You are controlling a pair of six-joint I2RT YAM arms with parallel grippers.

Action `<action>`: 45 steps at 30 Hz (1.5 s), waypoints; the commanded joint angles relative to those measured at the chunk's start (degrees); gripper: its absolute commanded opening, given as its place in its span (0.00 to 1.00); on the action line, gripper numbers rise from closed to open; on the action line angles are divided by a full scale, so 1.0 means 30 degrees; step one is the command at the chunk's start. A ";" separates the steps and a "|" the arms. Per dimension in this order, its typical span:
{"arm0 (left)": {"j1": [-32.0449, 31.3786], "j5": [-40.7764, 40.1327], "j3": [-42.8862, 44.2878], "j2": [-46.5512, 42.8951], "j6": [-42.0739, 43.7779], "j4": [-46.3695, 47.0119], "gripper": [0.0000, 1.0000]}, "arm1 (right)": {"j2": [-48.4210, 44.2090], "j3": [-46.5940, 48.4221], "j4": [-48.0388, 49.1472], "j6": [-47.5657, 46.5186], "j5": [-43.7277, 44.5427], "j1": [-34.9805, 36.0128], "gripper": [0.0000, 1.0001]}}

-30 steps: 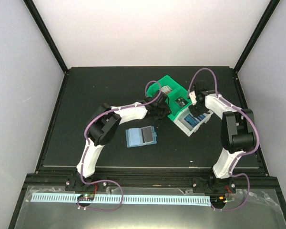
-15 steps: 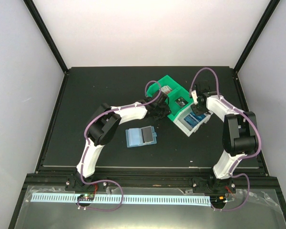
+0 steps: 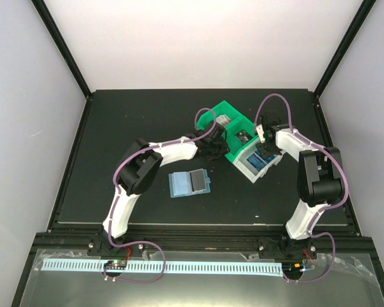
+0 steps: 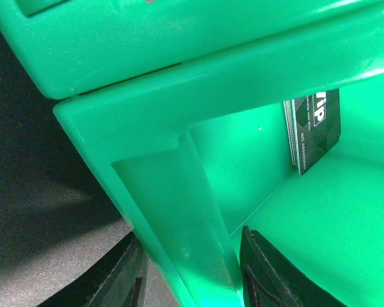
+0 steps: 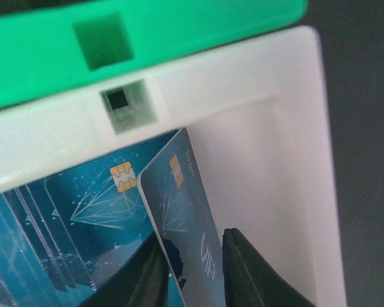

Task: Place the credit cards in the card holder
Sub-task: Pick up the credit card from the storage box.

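Note:
The card holder (image 3: 190,183) lies open on the black table, pale blue pockets facing up. Several blue credit cards (image 5: 83,217) lie in the white bin (image 5: 269,160). My right gripper (image 5: 195,275) reaches into that bin (image 3: 251,171) and is closing on one credit card (image 5: 179,204), which stands tilted on edge above the others. My left gripper (image 4: 192,278) straddles a wall of the green bin (image 4: 179,96), one finger inside and one outside, with its jaws open. From above, the left gripper (image 3: 212,146) sits at the green bin's near-left side and the right gripper (image 3: 265,152) over the white bin.
The green bin (image 3: 225,109) and white bin stand joined, right of centre at the back. A stack of dark cards (image 4: 313,131) leans in the green bin's corner. Black frame rails edge the table.
My right gripper's jaws have narrowed onto the card and its wrist has shifted slightly over the white bin. The left arm, the bins and the card holder have not moved.

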 commanded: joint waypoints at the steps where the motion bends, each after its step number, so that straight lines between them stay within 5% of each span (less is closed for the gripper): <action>1: 0.0139 0.0462 0.0203 0.0453 0.1131 -0.0681 0.41 | 0.0395 0.0408 0.0482 0.0177 0.0708 0.0075 0.20; 6: 0.0168 0.1224 -0.0202 -0.0100 0.2195 0.0487 0.49 | -0.1055 0.0792 0.0459 0.0923 -0.0982 0.0488 0.01; 18: 0.0167 0.1751 -0.2270 -0.3973 0.6336 0.2033 0.73 | -0.4092 0.1184 -0.1214 0.7329 -0.2950 0.0664 0.01; 24: 0.0183 0.5040 -0.2367 -0.4644 0.8096 0.2977 0.89 | -0.4983 0.1154 -0.1793 1.1500 -0.5783 0.0657 0.01; 32: 0.0227 0.9974 -0.2093 -0.3634 0.6454 0.5810 0.92 | -0.8249 -0.1620 0.0632 1.4416 -0.9084 -0.0294 0.01; 45: 0.0554 1.4441 -0.1169 -0.1948 0.1643 0.9964 0.87 | -1.0365 -0.4789 0.5431 1.8410 -2.0690 -0.3568 0.01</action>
